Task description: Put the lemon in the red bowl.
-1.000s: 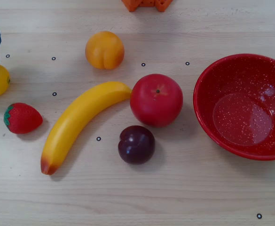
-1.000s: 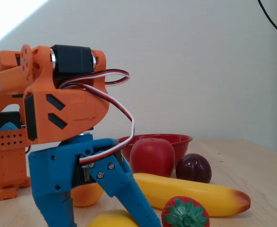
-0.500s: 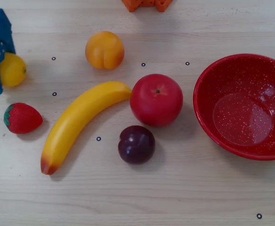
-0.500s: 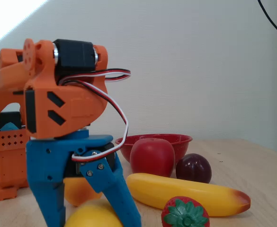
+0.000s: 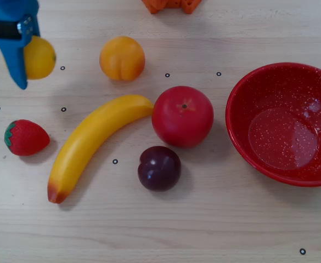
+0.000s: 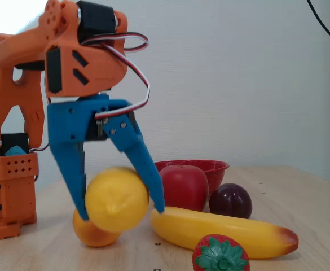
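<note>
Holding the lemon [image 6: 116, 199] between both blue fingers of the end effector [image 6: 119, 212], I read it as clamped and lifted clear of the surface [image 5: 204, 230]. In overhead view the lemon [image 5: 39, 57] sits top-left; the red bowl [image 5: 242, 137] lies well apart at far right, w/ peach [image 5: 122, 58] and apple [image 5: 182, 116] between. I judge next move = long carry rightward, approx. above the fruit.

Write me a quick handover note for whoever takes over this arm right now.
Gripper: blue fingers shut on the small bright-yellow oval lemon, lifted clear of the table in the fixed view.
Lemon in the overhead view sits at far left; the large glossy speckled red bowl is at far right, empty.
Done: grasp and lift.
Left: carry it across, over the fruit between, and release into the bowl.
</note>
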{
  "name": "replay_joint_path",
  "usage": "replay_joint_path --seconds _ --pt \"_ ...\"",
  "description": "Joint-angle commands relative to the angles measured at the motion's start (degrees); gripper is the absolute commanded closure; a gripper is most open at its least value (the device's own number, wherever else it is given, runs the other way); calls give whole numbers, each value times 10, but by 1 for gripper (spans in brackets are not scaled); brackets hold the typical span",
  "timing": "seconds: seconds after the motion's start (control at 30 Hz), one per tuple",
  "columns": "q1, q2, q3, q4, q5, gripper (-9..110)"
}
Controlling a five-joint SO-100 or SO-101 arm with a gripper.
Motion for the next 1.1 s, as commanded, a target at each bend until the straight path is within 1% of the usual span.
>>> replay_joint_path --seconds 0.0,0.17,0.3,0.5,0.63,0.8,1.07 --pt "42 119 -10 -3 -30 101" --pt "107 194 36 15 -75 101" --pt "170 238 42 38 -122 101" --pt "285 278 34 67 -196 101" --pt "376 290 23 65 -254 101" --pt "491 287 7 37 -317 101" --pt "636 283 25 -62 -389 101"
